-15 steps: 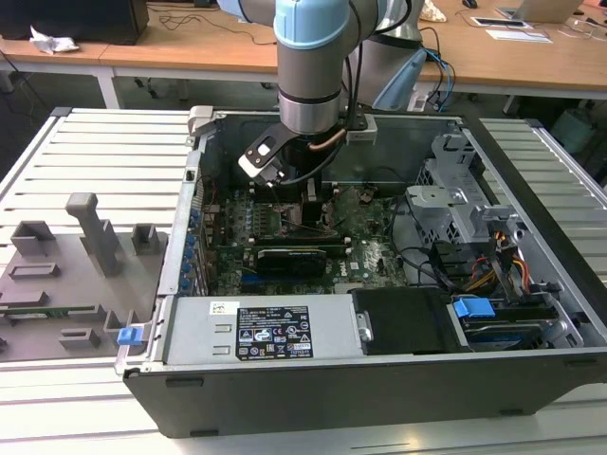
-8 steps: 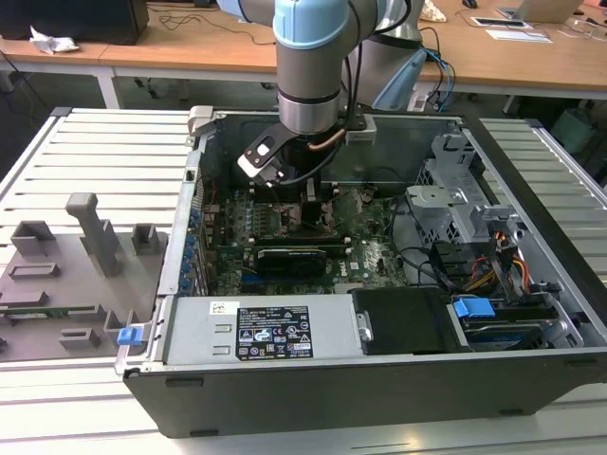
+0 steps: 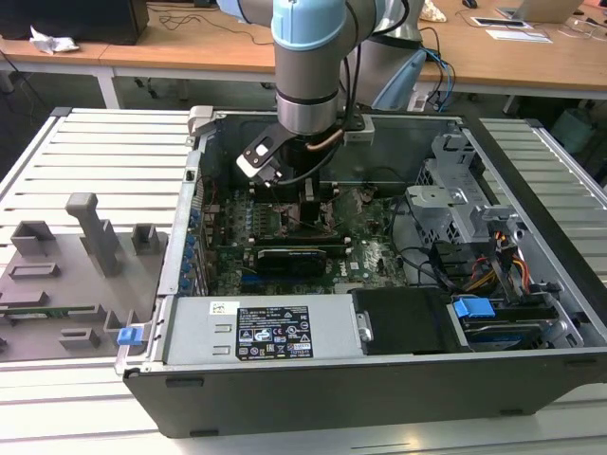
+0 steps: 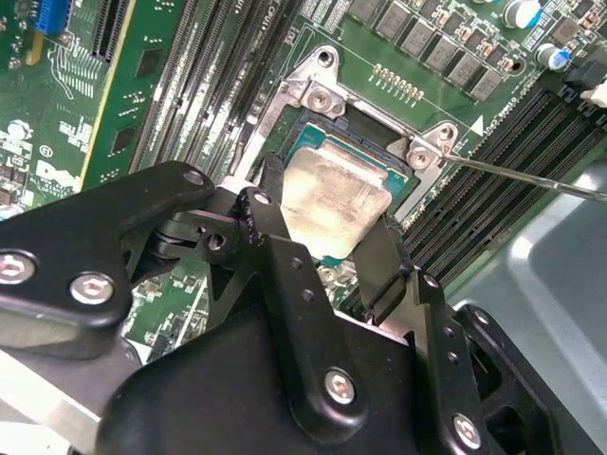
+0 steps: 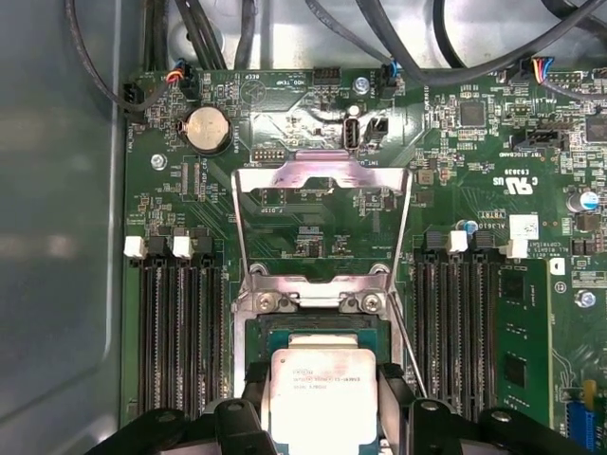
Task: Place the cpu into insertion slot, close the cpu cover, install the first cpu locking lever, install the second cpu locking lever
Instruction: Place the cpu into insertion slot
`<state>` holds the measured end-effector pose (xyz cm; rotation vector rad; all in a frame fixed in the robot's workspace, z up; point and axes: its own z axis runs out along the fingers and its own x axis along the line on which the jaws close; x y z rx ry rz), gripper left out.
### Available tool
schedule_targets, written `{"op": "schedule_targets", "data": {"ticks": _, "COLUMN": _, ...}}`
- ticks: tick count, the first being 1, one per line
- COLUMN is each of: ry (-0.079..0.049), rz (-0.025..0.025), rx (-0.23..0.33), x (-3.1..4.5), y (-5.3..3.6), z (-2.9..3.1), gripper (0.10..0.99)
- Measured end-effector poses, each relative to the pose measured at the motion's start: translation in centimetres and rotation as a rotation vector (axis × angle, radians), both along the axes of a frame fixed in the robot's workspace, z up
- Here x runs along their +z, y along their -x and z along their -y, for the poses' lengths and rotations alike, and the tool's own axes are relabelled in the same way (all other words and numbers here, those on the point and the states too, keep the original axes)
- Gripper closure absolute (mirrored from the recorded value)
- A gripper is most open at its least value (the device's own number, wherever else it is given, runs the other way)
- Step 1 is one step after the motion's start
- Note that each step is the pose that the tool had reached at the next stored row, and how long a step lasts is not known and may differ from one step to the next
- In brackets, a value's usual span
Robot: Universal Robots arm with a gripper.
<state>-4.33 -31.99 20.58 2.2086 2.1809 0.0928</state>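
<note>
Silvery on top with a green edge, the cpu (image 5: 322, 393) sits clamped between the two black fingers (image 5: 254, 391) of the gripper (image 5: 322, 403), one finger on each of two opposite sides. In the second wrist view the same hold shows: the cpu (image 4: 332, 199) is gripped by the fingers (image 4: 384, 261) of the gripper (image 4: 327, 227) and hangs right over the insertion slot (image 4: 372, 133). Whether the chip already rests on the pin field or is just above it I cannot tell.

In the first wrist view the black frame of the insertion slot (image 5: 252, 336) shows just beside the chip, set in the green motherboard (image 5: 313, 85). The cpu cover (image 5: 322, 175) is swung open and stands up from the hinge side of the slot, its large square opening showing the board behind it. A thin metal locking lever (image 4: 531, 178) sticks out from one corner of the slot's metal rim, unlatched. Banks of long black memory slots (image 5: 180, 322) run on both sides of the slot, and a round coin cell (image 5: 207, 128) sits further up the board.

In the exterior view the arm reaches down into an open computer case (image 3: 531, 379), with the gripper (image 3: 308, 213) low over the motherboard (image 3: 375, 256). A black expansion card (image 3: 294, 258) lies just in front of it, and the power supply (image 3: 270, 332) sits along the near wall. The case rests on a slatted metal worktop (image 3: 114, 152).
</note>
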Motion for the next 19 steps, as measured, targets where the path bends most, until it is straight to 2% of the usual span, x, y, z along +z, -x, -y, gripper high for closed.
{"op": "schedule_targets", "data": {"ticks": 14, "ry": 0.000, "rz": -0.0001, "rx": -0.010, "x": -0.62, "y": -0.08, "z": 0.00, "gripper": 0.545}}
{"op": "schedule_targets", "data": {"ticks": 16, "ry": 0.000, "rz": 0.0001, "rx": -0.010, "x": -0.65, "y": -0.08, "z": 0.00, "gripper": 0.533}}
{"op": "schedule_targets", "data": {"ticks": 17, "ry": 0.000, "rz": 0.0001, "rx": -0.010, "x": -0.68, "y": -0.08, "z": 0.00, "gripper": 0.471}}
{"op": "schedule_targets", "data": {"ticks": 19, "ry": -0.002, "rz": -0.0001, "rx": -0.010, "x": -0.70, "y": -0.08, "z": -0.01, "gripper": 0.471}}
